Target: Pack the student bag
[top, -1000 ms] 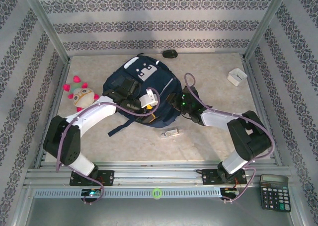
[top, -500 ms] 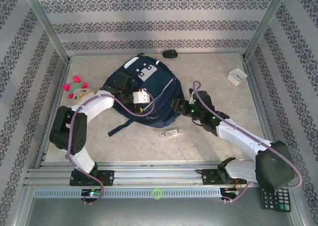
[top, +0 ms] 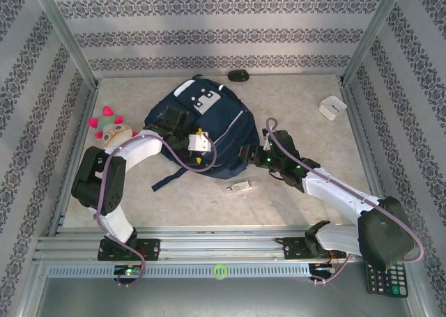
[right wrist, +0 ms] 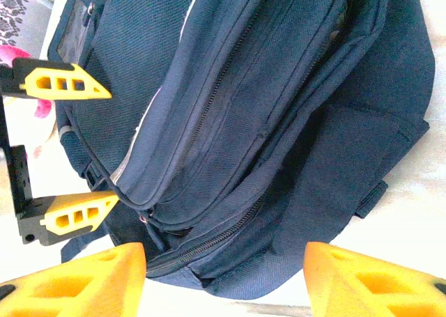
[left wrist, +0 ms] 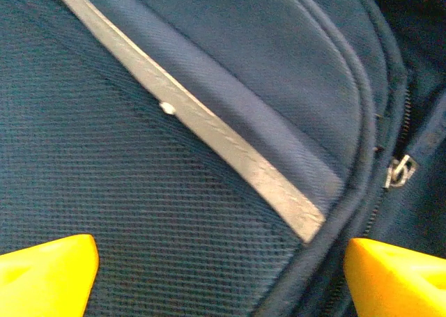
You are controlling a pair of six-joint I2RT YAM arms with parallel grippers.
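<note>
From above, the bag (top: 219,122) lies mid-table (top: 306,198) between both arms. The left gripper (top: 198,143) hangs over its front and the left arm covers its left edge. The right gripper (top: 249,154) is at its right side. A plush toy (top: 111,130) lies to the left and a small silver thing (top: 240,187), maybe a USB stick, just below.

At the left wrist, the left fingers (left wrist: 45,275) stand wide apart over mesh and a grey stripe (left wrist: 230,153), holding nothing.

At the right wrist, the right fingers (right wrist: 77,279) are also spread, with the bag just ahead.

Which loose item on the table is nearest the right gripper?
The small pale piece in front of the bag, close to the right gripper; plush toy, white box and black oval lie farther off.
</note>
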